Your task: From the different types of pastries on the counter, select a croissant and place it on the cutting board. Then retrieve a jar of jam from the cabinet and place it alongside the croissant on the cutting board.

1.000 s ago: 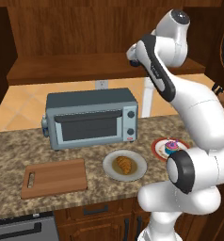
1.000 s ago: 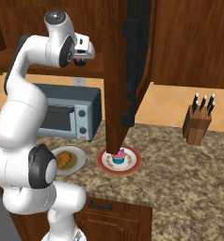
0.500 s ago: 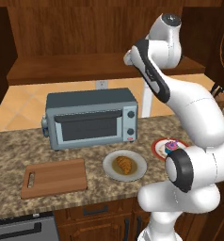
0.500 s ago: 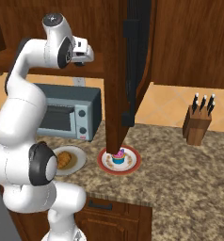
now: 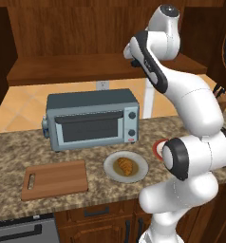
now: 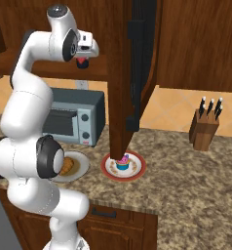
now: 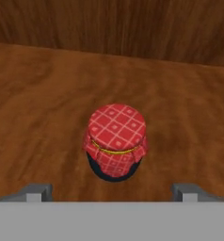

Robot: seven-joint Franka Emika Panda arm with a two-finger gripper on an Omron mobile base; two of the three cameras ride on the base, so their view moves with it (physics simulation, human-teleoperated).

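The gripper (image 7: 112, 193) is spread wide and holds nothing; its fingertips (image 7: 35, 192) stand apart at the bottom of the hand view. The jar of jam (image 7: 116, 141) sits at 12 o'clock from the gap between them, just beyond the tips and untouched, on the shelf of the cabinet (image 7: 48, 94).

Step in hand, as judged: approach to the jar. The next move calls for advancing until the fingers flank the jar, then closing.

The croissant (image 5: 125, 166) lies on a white plate (image 5: 110, 164), not on the cutting board (image 5: 55, 179), so the first step appears incomplete.
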